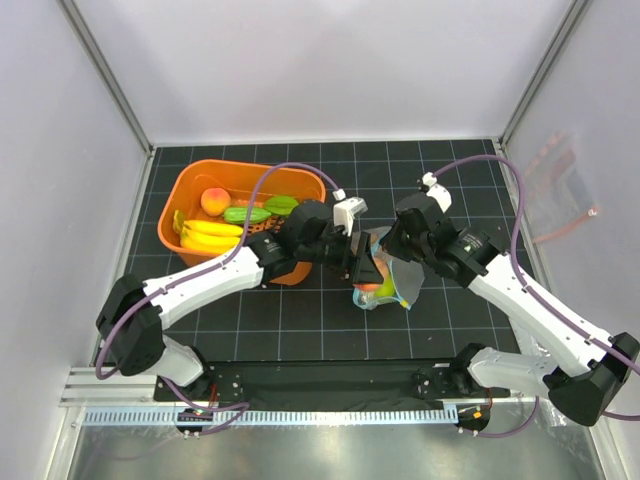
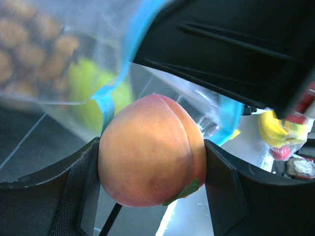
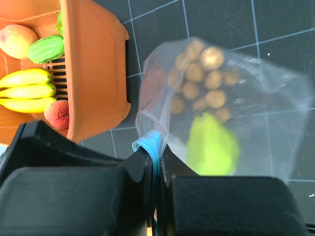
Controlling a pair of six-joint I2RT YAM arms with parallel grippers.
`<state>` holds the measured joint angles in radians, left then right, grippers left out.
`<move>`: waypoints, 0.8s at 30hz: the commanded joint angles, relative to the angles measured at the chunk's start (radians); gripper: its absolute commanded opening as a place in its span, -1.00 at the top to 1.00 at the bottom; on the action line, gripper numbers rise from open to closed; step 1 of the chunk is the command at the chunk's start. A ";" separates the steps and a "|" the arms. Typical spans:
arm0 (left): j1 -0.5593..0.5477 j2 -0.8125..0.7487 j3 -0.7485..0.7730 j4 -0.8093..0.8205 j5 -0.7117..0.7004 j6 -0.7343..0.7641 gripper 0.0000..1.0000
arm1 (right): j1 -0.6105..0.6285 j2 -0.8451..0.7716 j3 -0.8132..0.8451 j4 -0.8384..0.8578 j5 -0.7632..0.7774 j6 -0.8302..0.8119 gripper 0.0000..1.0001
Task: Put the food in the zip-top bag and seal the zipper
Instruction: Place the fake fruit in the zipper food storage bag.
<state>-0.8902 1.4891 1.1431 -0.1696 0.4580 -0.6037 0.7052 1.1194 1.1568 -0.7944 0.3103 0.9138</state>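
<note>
peach gripped in left hand at zip-top bag mouth, right hand pinched tight on zipper

Three peaches, one banana bunch, two green pieces, two bags, one basket.

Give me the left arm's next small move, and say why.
Probably ease the peach forward into the zip-top bag. The left gripper grips it just short of the open mouth, the right gripper pinches the teal zipper and holds that mouth up, and brown balls and a yellow-green piece already lie inside.
</note>
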 commanded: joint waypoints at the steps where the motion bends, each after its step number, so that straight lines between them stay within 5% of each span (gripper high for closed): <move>1: -0.019 -0.049 0.004 0.085 -0.030 -0.013 0.66 | -0.004 -0.027 0.006 0.047 0.000 0.025 0.98; 9: -0.019 -0.026 -0.006 0.074 -0.260 0.039 0.67 | -0.006 -0.043 -0.072 0.150 0.062 -0.101 0.98; 17: -0.030 -0.095 -0.155 0.332 -0.438 -0.068 0.76 | -0.003 -0.144 -0.310 0.371 0.064 -0.125 0.98; 24: -0.128 -0.096 -0.330 0.646 -0.326 -0.047 0.73 | -0.006 -0.268 -0.384 0.437 0.043 -0.168 0.97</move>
<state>-0.9596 1.4334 0.8524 0.2516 0.0982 -0.6720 0.7025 0.9047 0.7509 -0.4778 0.3496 0.7868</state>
